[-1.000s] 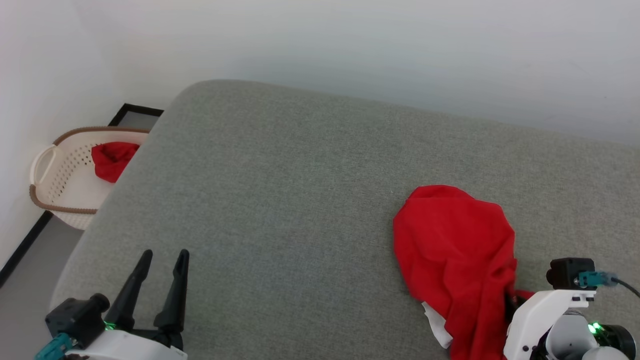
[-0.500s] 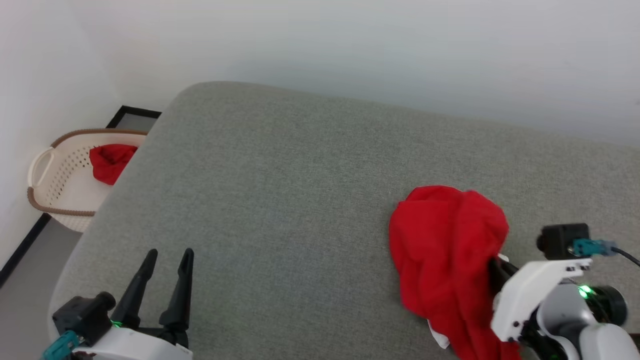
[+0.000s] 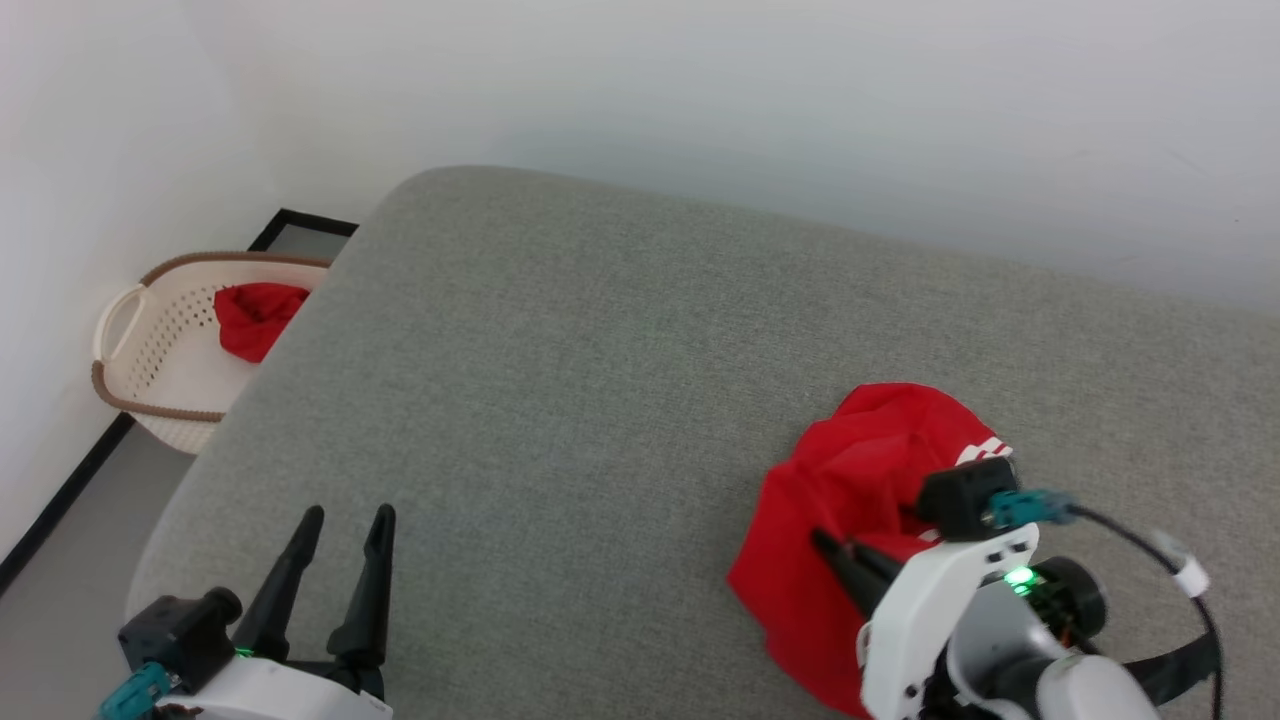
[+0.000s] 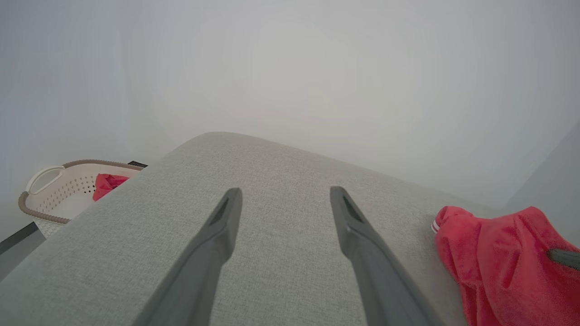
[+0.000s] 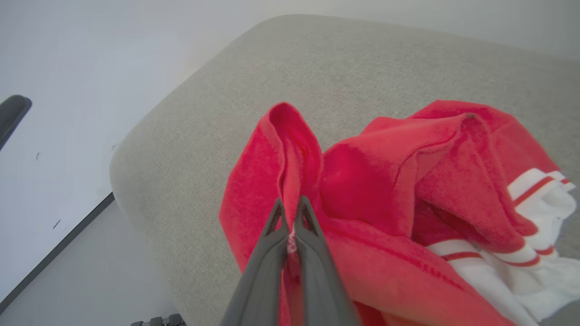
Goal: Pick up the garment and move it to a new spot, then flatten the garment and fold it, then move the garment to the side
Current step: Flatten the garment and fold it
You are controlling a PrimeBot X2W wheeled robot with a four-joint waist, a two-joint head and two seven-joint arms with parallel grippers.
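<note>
Left of the grey cushion (image 3: 560,380), a cream laundry basket (image 3: 170,340) holds a small red cloth (image 3: 255,315). It is not the work piece and is to be ignored. Left gripper (image 3: 350,512) hovers over the near-left edge, jaws wide and empty; advisable to hold it clear during the lift. Right gripper (image 5: 291,206) is pinched tight on a raised red fold of the garment (image 3: 850,470). Recommend a slow, high lift so trailing cloth clears the cushion, as a one-fold pinch may slip. Garment lies bunched at the cushion's near-right, around and beneath those fingers, with its striped white sleeve to their right.
</note>
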